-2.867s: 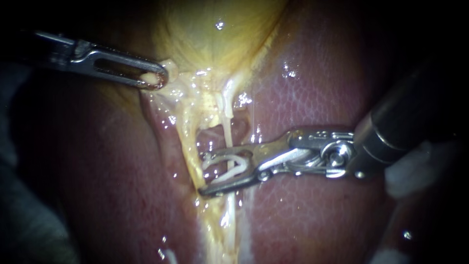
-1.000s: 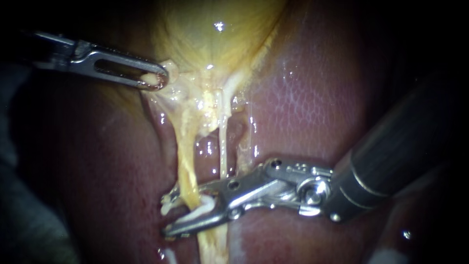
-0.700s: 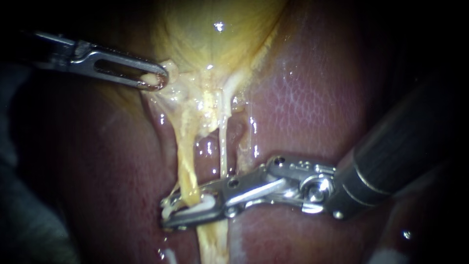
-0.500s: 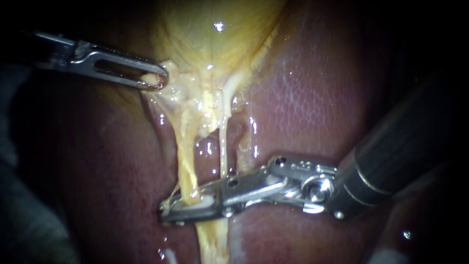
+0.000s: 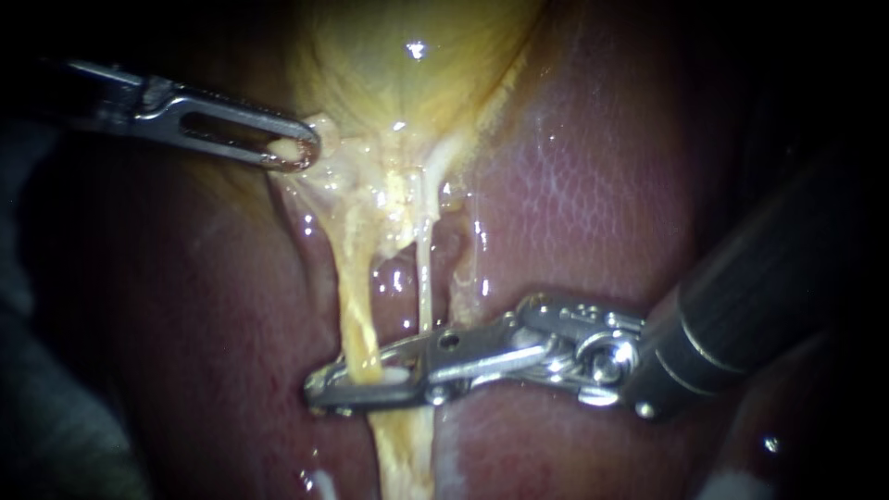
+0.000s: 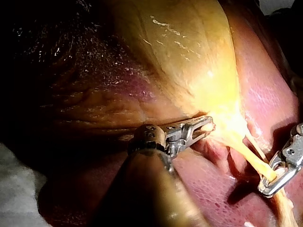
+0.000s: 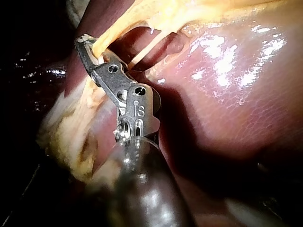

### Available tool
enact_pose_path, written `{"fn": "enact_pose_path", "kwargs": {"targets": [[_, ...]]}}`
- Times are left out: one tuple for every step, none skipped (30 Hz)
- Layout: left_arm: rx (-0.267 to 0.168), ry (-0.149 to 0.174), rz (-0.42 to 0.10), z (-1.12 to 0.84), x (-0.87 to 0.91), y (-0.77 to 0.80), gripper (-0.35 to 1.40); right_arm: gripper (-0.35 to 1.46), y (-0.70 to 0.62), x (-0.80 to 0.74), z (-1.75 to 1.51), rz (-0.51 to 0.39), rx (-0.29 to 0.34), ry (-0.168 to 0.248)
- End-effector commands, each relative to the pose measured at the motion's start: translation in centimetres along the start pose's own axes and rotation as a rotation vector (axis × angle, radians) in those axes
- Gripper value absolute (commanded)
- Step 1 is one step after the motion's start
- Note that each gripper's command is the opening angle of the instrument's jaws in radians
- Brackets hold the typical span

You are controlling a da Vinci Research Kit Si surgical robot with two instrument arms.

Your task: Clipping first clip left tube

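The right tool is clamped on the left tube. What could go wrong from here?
The thin tube runs against the right tool; it could get snagged.
The left tool holds gallbladder tissue taut; a slip might jerk the left tube in the shut jaws.
The tips sit close over the liver and may scrape it.

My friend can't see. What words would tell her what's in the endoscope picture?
My right instrument has its jaws shut on the left tube, a yellow strand, with a white clip between them. My left instrument grips the gallbladder at its lower edge, and the dark red liver lies around them.
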Motion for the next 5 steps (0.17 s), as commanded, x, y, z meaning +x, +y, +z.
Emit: {"fn": "enact_pose_path", "kwargs": {"targets": [[0.0,0.0,0.0,0.0,0.0,0.0,-0.35,-0.35,0.0,0.0,0.0,0.0,-0.001,0.0],[0.0,0.0,0.0,0.0,0.0,0.0,-0.35,-0.35,0.0,0.0,0.0,0.0,-0.001,0.0],[0.0,0.0,0.0,0.0,0.0,0.0,-0.35,-0.35,0.0,0.0,0.0,0.0,0.0,0.0],[0.0,0.0,0.0,0.0,0.0,0.0,-0.35,-0.35,0.0,0.0,0.0,0.0,0.0,0.0],[0.0,0.0,0.0,0.0,0.0,0.0,-0.35,-0.35,0.0,-0.01,0.0,-0.001,-0.001,0.0]]}}
